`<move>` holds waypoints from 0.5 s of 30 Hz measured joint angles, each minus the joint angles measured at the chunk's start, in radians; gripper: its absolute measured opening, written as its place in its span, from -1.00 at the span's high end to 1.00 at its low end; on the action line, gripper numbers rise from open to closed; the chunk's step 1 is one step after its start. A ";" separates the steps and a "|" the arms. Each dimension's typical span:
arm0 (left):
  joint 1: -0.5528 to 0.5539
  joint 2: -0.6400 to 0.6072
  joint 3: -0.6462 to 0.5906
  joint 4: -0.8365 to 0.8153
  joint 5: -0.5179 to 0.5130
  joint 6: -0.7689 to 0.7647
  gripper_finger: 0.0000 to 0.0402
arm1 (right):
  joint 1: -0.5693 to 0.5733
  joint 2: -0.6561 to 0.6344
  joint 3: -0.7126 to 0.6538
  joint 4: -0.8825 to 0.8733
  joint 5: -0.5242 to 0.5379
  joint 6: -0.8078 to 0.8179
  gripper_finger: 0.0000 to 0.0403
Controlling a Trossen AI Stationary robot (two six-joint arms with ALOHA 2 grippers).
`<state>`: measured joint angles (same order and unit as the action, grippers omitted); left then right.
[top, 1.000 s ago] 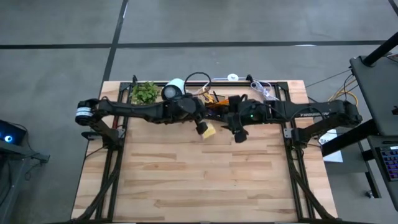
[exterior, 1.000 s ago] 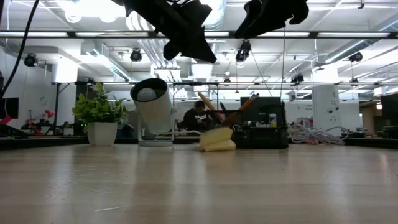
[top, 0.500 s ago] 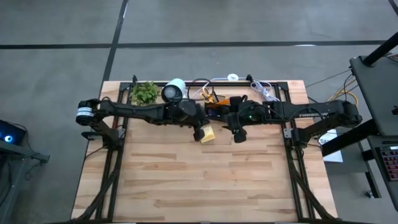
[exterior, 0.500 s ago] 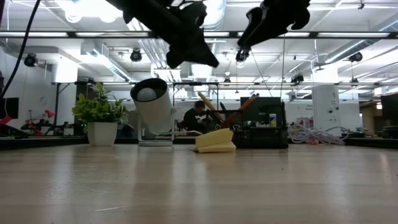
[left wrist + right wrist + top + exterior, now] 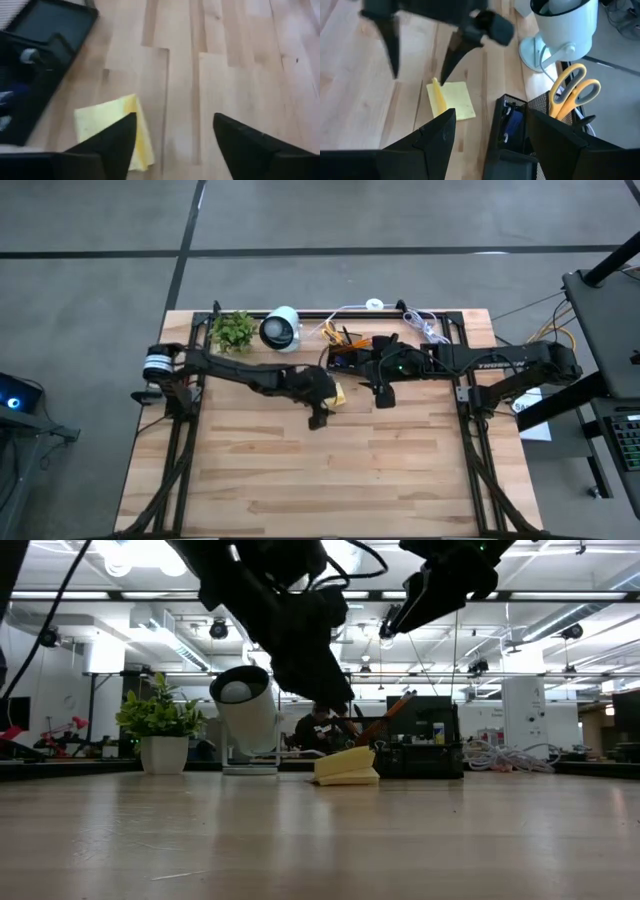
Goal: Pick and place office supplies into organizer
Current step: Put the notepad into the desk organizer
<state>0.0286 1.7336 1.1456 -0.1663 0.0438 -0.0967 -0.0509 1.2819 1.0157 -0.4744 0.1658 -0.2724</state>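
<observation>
Released sticky pad [image 5: 337,393] (beside organizer [image 5: 350,355]) lies flat.

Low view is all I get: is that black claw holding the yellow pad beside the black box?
Observer: No. The yellow sticky-note pad lies on the table; the left gripper hangs just above it, open and empty.
Operator: What's inside the black box?
Observer: Yellow-handled scissors stand handles-up in its taller back part.
Operator: And the other claw?
Observer: The right gripper is open too, over the box's front edge.
</observation>
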 joint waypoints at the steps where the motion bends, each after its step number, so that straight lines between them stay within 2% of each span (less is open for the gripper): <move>1: -0.006 0.014 0.002 0.005 -0.008 0.000 -0.26 | 0.000 0.000 -0.001 -0.001 0.002 0.004 -0.15; 5: -0.022 0.063 0.001 -0.009 -0.133 -0.005 -0.31 | 0.000 0.000 -0.001 0.000 0.003 0.008 -0.14; 8: -0.020 0.089 0.005 -0.006 -0.186 -0.001 -0.29 | 0.000 0.000 -0.001 0.000 0.003 0.010 -0.14; 15: -0.020 0.160 0.017 0.000 -0.190 0.002 -0.26 | 0.000 0.000 -0.001 0.000 0.021 0.006 -0.14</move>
<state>0.0090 1.8939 1.1622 -0.1661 -0.1462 -0.0943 -0.0509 1.2819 1.0149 -0.4747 0.1872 -0.2665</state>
